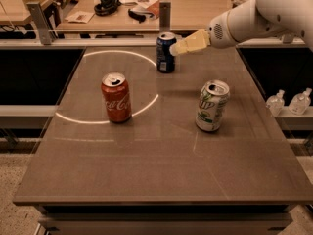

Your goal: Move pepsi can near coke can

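The dark blue pepsi can point(166, 53) stands upright at the back middle of the brown table point(161, 175). The red coke can point(116, 98) stands upright to the front left of it, well apart, inside a bright ring of light. My gripper point(176, 48) reaches in from the upper right on a white arm. Its cream tip is right beside the pepsi can's upper right side, at the level of the rim. I cannot tell whether it touches the can.
A white-and-green can point(212, 106) stands at the right of the table. A second table point(146, 13) behind holds headphones and papers. Small clear bottles point(288, 102) sit on a ledge at the far right.
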`<control>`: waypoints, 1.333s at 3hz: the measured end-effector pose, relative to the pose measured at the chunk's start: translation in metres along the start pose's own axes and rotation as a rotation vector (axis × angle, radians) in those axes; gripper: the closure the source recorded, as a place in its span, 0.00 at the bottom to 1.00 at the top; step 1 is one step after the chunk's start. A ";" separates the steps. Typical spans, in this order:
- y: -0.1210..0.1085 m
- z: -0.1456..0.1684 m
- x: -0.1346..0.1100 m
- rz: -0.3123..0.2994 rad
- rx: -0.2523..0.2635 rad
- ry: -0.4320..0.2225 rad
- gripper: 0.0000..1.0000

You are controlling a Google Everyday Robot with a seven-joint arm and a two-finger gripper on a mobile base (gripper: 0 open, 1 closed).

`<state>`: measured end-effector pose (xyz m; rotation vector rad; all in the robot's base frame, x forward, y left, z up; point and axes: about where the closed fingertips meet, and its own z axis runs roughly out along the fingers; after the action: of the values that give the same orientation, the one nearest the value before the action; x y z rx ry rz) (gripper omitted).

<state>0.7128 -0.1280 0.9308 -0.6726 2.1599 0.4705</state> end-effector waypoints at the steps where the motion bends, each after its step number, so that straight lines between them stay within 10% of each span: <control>1: 0.010 0.012 -0.009 -0.062 -0.071 -0.030 0.00; 4: 0.014 0.061 -0.021 -0.212 -0.094 -0.094 0.00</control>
<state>0.7517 -0.0783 0.9121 -0.9035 1.9617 0.4819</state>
